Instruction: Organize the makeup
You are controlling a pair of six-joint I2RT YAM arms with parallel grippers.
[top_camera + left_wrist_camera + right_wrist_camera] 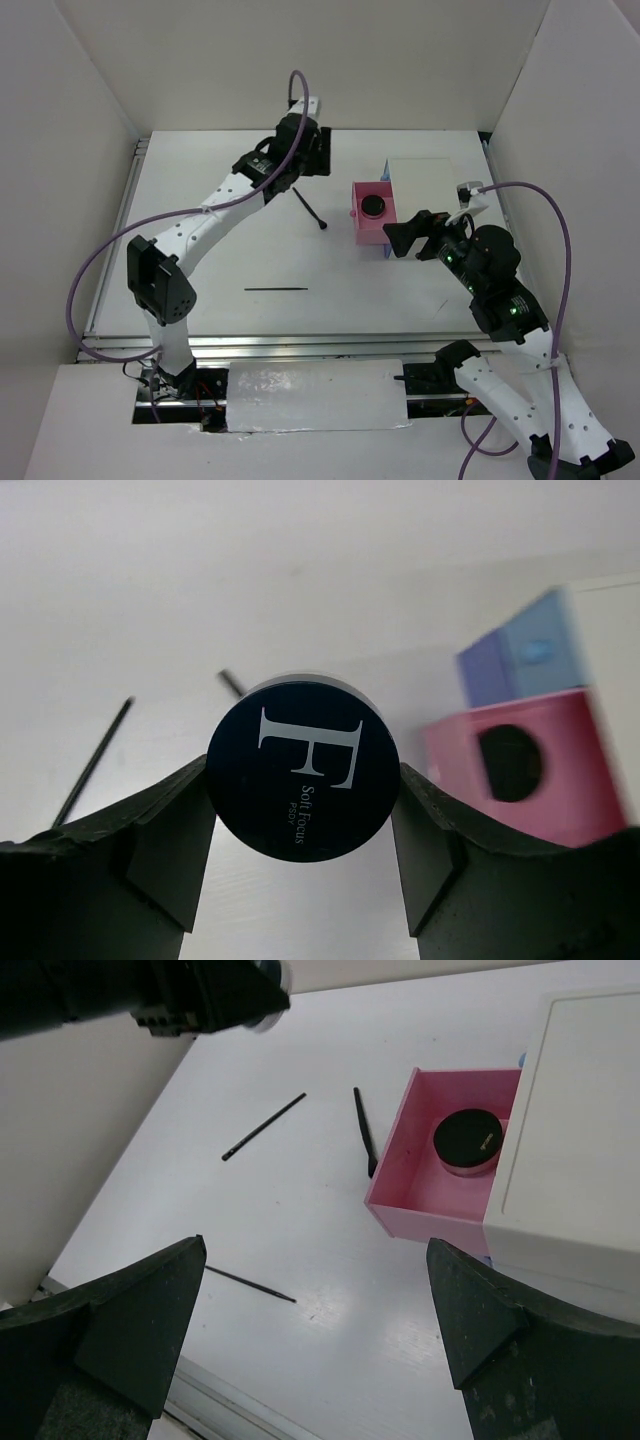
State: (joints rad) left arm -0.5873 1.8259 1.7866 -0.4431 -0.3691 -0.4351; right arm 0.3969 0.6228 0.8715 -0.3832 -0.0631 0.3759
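Observation:
A round black compact with a large white letter F on its lid sits clamped between the fingers of my left gripper, lifted off the table. In the top view this gripper is at the back, left of the box. A second black compact lies in the open pink drawer. A black brush and a thin black pencil lie on the table. My right gripper is open and empty above the table, and it shows just right of the pink drawer in the top view.
The white box stands right of centre, with a blue drawer beside the pink one. Another thin black pencil lies left of the brush. White walls close in the table on three sides.

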